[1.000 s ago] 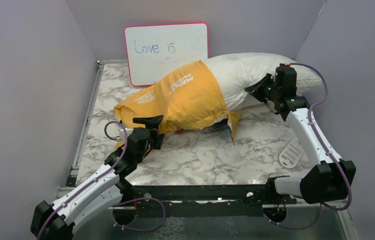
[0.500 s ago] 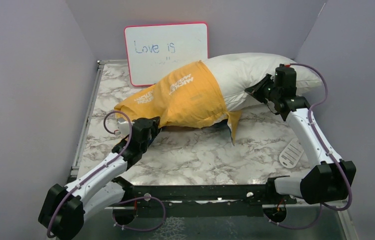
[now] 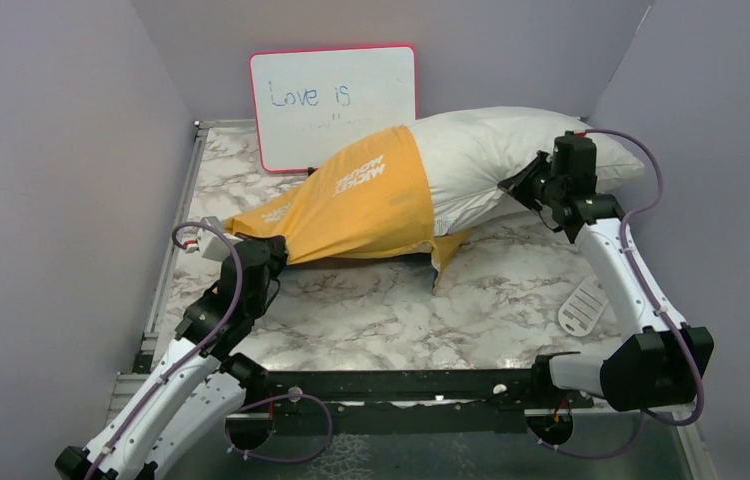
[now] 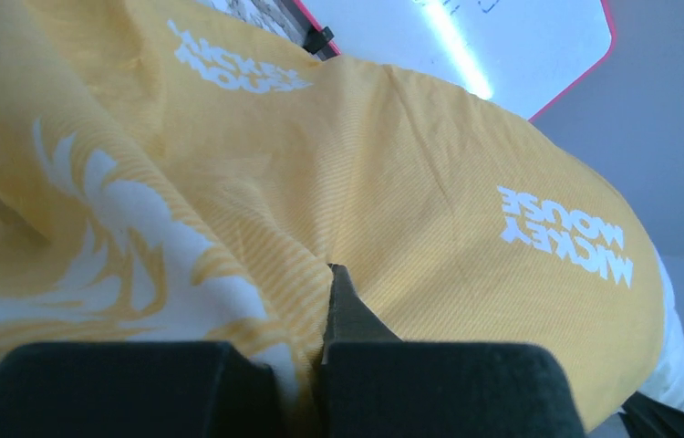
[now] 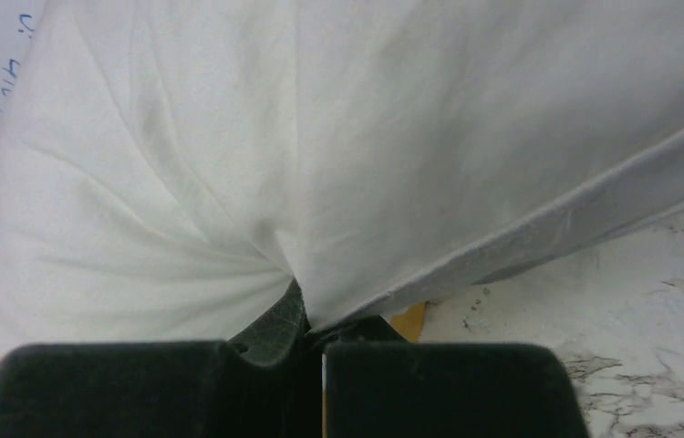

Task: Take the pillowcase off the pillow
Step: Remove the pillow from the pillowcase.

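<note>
My left claw is clenched on a pinch of the pillowcase at its slack end, and the yellow cloth stretches away from the tips toward the other arm. My right claw is clamped on the pillow, gripping bare white fabric. I judge the job roughly half done, since the case covers only the half nearer my left claw.

Lilac walls enclose a marble-patterned table

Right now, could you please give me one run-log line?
left end effector shut on pillowcase | right end effector shut on pillow
</note>
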